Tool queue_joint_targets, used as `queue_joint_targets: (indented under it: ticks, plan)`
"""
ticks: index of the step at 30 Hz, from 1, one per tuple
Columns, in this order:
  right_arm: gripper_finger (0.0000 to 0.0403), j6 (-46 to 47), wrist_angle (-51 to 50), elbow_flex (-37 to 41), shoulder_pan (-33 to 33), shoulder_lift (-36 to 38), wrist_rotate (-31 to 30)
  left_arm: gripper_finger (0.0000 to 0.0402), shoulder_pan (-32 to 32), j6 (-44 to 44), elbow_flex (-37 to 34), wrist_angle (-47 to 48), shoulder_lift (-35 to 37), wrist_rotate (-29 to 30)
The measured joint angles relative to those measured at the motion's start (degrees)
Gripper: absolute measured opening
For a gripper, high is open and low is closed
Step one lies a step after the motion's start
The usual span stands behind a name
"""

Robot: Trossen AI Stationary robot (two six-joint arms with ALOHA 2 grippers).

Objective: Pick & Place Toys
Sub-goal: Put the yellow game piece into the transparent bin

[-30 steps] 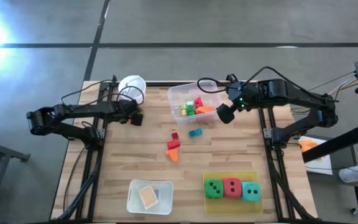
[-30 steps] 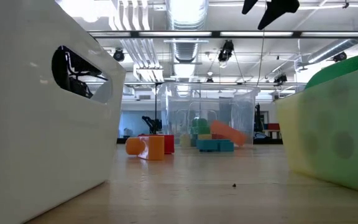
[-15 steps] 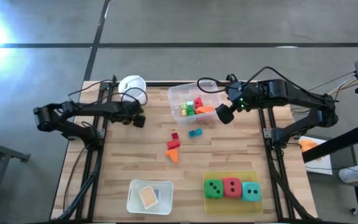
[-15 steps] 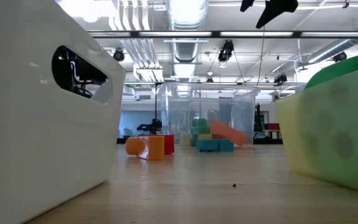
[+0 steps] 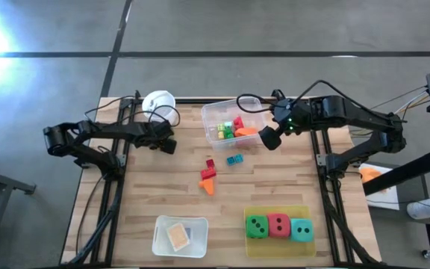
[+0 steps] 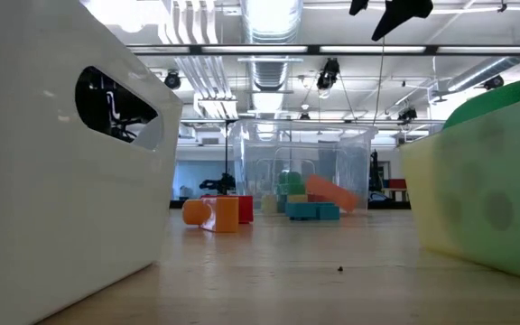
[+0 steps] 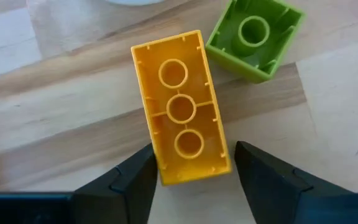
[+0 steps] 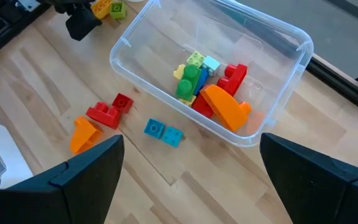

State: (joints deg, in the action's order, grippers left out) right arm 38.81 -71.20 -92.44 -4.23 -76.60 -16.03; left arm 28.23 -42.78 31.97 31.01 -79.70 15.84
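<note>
Left end effector [image 7: 191, 177], fingers apart around one yellow block [image 7: 181, 107], one green block [image 7: 255, 37] beside it, near desk's far-left corner | Right end effector [image 5: 269, 137] wide open, empty, over clear tub [image 5: 211, 116] | Three dice [image 5: 278, 226] at near-right edge

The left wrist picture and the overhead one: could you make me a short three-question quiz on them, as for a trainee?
1. True or false: the yellow block lies with its hollow underside up.
2. The clear tub holds: A) blocks, B) dice, C) nothing?
3. Fill in: the three dice sit in a ____ tray.

Key: 1 true; the left gripper has one of its fingers on each side of that block's end. 2 A. 3 yellow.
</note>
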Motion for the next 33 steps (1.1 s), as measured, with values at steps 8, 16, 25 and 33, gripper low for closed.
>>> queue_joint_targets:
  ticks: [8, 16, 25, 33]
  plan:
    - [0.0369, 0.2, 0.0, 0.0, 0.0, 0.0, 0.0, 0.0157, 0.0, -0.6, -0.1, -0.7, 0.0, 0.9]
    - [0.0369, 0.5, 0.0, 0.0, 0.0, 0.0, 0.0, 0.0191, 0.1, -3.9, -0.1, -0.9, -0.1, -0.1]
    - [0.0369, 0.6, 0.0, 0.0, 0.0, 0.0, 0.0, 0.0300, 0.0, -9.0, -0.1, -1.1, 0.0, -0.2]
    - [0.0369, 0.6, 0.0, 0.0, 0.0, 0.0, 0.1, 0.0300, 0.0, -12.0, -0.1, -4.9, -0.1, 2.2]
